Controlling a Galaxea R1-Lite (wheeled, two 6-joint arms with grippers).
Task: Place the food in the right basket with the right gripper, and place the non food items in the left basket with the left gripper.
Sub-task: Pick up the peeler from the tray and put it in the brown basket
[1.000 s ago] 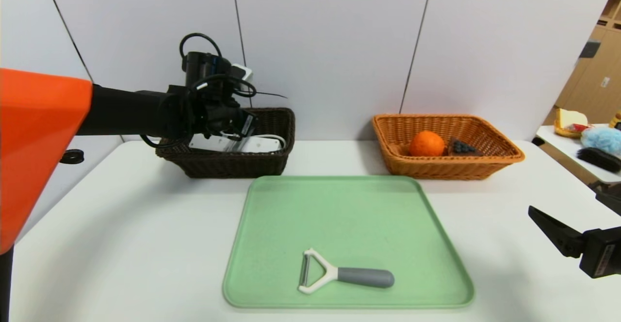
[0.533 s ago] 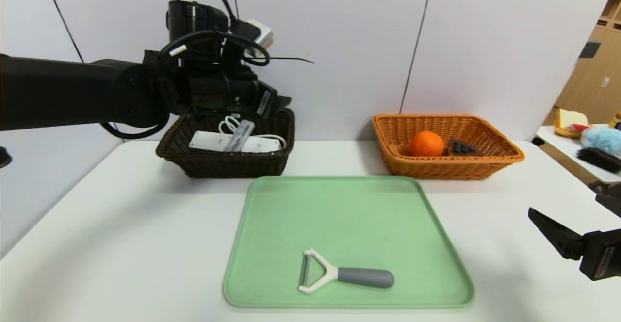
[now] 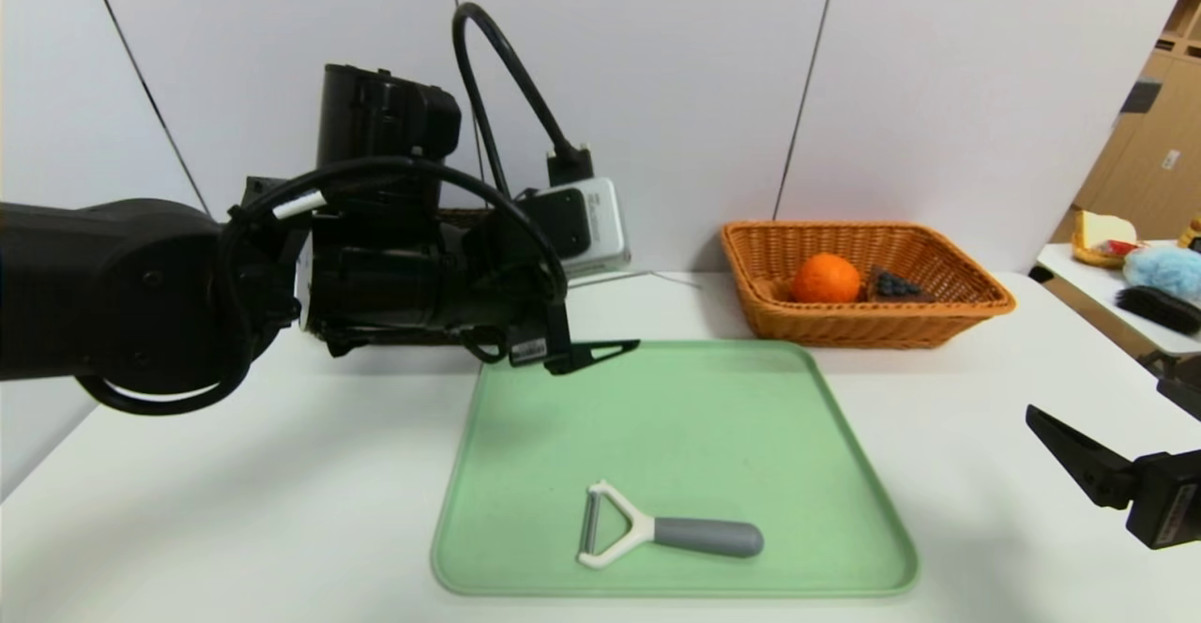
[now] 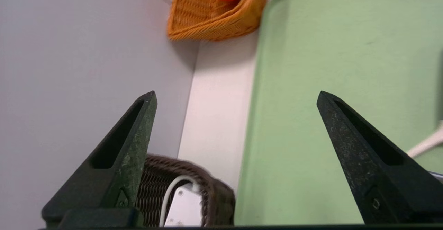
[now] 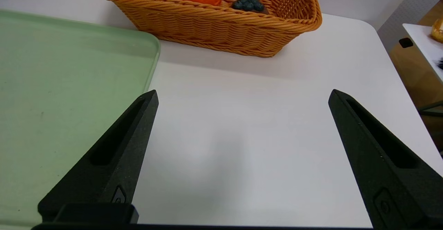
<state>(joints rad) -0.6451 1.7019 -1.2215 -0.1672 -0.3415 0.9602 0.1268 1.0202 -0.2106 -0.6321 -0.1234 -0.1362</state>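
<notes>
On the white table [image 3: 235, 510] before the pale panelled wall, the food already lies in the right basket [image 3: 938, 318]: the orange [image 3: 825, 278] and the cake slice [image 3: 896, 286]. The power strip [image 4: 183, 211] shows in the left basket [image 4: 214, 195] behind and to the left of the left gripper [image 4: 235, 119], whose jaws stand wide apart and empty. Only the peeler [image 3: 647, 531] appears left, lying flat on the green tray [image 3: 676, 398] ahead of that gripper, white head, grey handle; the right gripper [image 5: 242, 119] hangs spread and empty beside the tray.
</notes>
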